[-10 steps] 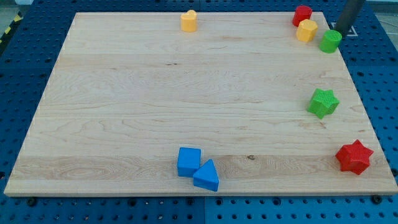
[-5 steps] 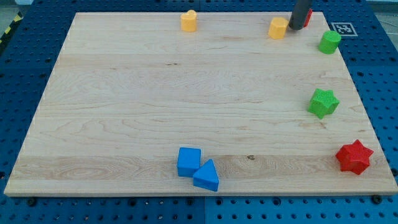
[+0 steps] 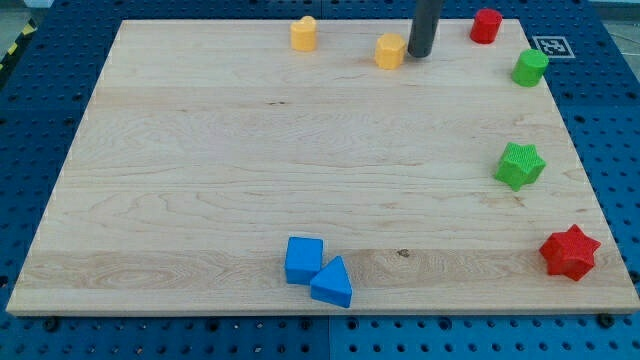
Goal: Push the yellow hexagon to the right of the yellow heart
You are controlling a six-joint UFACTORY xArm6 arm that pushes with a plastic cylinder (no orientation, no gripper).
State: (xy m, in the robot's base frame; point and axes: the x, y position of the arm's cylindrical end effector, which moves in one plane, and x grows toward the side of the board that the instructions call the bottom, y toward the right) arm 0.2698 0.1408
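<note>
Camera view: my tip holds nothing and touches the hexagon at its 3 o'clock. Heart lies toward 10 o'clock. Judgement: push steadily toward 9, through centre, stopping short of contact.

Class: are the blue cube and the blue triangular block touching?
Touching. The camera view shows the blue cube and blue triangular block pressed together, no board between.
</note>
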